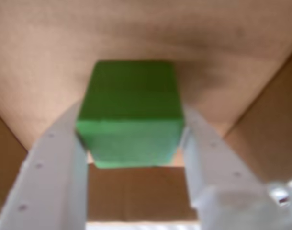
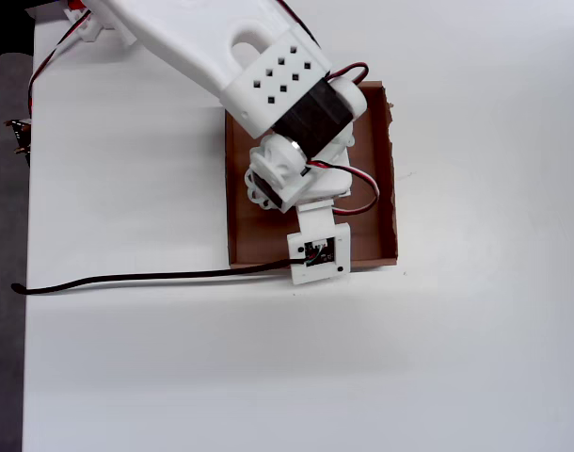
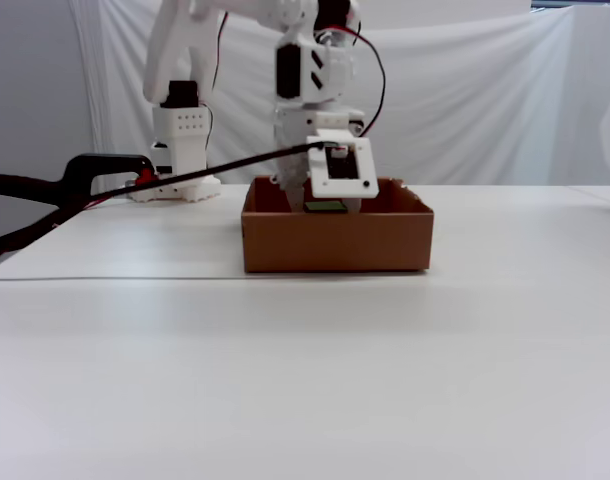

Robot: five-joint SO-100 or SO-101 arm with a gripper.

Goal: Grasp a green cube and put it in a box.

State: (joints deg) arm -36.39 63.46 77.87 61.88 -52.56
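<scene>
In the wrist view the green cube [image 1: 129,112] fills the centre, pinched on its left and right sides by my white gripper [image 1: 133,125], which is shut on it. Below and behind it lies the brown cardboard floor of the box [image 1: 136,28]. From the fixed view only a thin green sliver of the cube [image 3: 325,206] shows at the level of the box's rim, so it sits inside the box [image 3: 335,242] on the floor. In the overhead view the arm [image 2: 287,113] reaches over the box [image 2: 244,212] and hides the cube.
A black cable [image 2: 127,278] runs from the wrist camera leftwards across the white table. In the fixed view a black clamp [image 3: 85,175] and the arm's base [image 3: 180,150] stand at the back left, with a white curtain behind.
</scene>
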